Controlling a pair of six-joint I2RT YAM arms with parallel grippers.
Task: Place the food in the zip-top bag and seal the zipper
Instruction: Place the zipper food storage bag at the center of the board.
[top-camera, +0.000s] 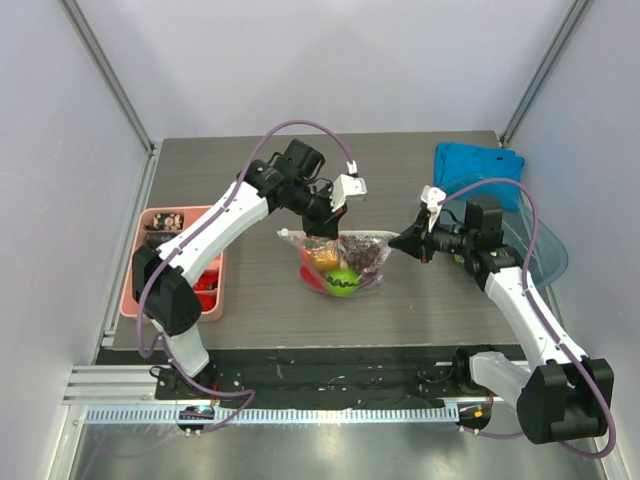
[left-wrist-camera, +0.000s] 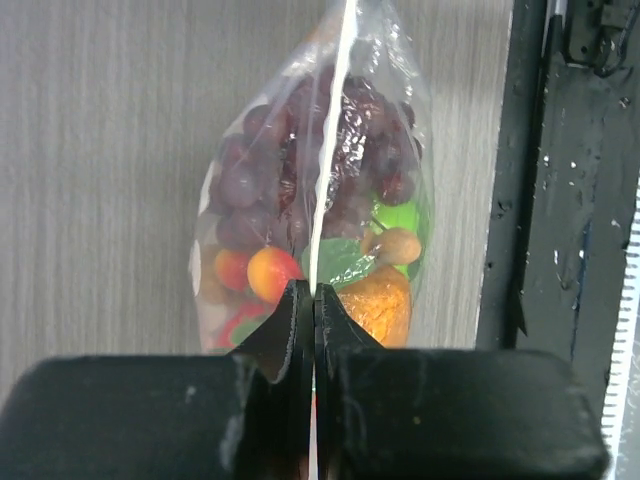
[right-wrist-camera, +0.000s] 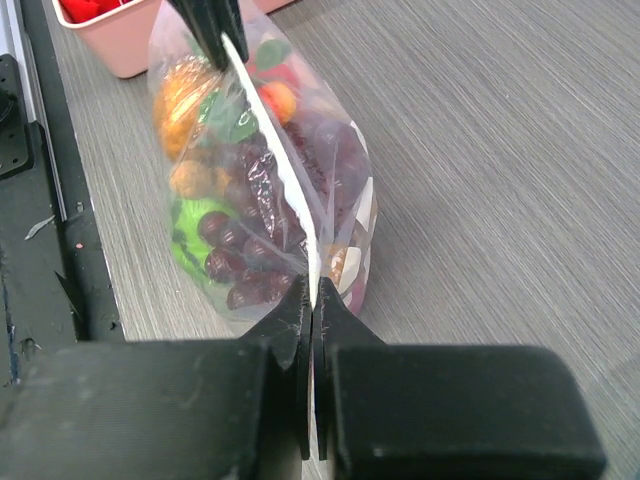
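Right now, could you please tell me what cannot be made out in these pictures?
Left wrist: the zipper end, pinched inside the left gripper.
Right wrist: pink tray, cut off by the top edge.
Top view: whether the zipper is sealed, too small.
Both wrists: whatever lies behind the grapes.

Left arm (top-camera: 215, 225) angled inward, left fingers (left-wrist-camera: 287, 335) clamped, right arm (top-camera: 520, 295) mirrored, right fingers (right-wrist-camera: 290, 328) clamped

The left arm (top-camera: 210, 228) and right arm (top-camera: 525, 305) are showing white link shells between bulky black joint housings. A lilac cable (top-camera: 300, 124) is looping along each. A white bracket (top-camera: 350, 187) is sitting at each wrist. The left gripper (left-wrist-camera: 313, 300) and right gripper (right-wrist-camera: 312, 300) are presenting matte black blocky bodies, their fingers (left-wrist-camera: 290, 325) tapering into thin wedge tips.
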